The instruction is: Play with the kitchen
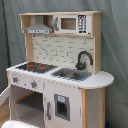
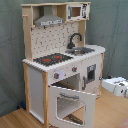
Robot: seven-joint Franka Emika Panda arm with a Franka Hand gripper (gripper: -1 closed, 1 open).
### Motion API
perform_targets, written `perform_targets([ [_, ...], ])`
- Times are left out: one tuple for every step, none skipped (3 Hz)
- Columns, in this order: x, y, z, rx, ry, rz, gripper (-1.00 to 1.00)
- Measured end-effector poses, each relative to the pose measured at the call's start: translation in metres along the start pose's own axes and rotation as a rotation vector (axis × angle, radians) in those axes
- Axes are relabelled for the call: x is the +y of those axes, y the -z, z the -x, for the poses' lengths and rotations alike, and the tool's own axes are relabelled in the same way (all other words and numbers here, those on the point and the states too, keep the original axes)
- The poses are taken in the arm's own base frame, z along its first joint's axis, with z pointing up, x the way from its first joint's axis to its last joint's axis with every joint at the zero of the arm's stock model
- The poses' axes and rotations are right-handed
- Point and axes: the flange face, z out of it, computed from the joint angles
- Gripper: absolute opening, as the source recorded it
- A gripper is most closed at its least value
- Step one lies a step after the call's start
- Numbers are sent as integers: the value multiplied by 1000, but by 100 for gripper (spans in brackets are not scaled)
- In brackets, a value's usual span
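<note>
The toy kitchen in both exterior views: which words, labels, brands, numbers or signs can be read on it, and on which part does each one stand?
None can be read.
Microwave keypad: rows of small marks, too blurred to read.
Knobs below the hob: no readable marking.
White gripper at the second exterior view's right: no readable print.

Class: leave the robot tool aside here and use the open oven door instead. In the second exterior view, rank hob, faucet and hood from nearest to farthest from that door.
1. Hob: on the counter, just above the oven door.
2. Faucet: behind the sink, toward the second exterior view's right.
3. Hood: up top.
</note>
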Motion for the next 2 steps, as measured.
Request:
perform_targets([
  [27,5,-14,1,-53,30,100],
  [47,6,-28,7,-120,47,100],
])
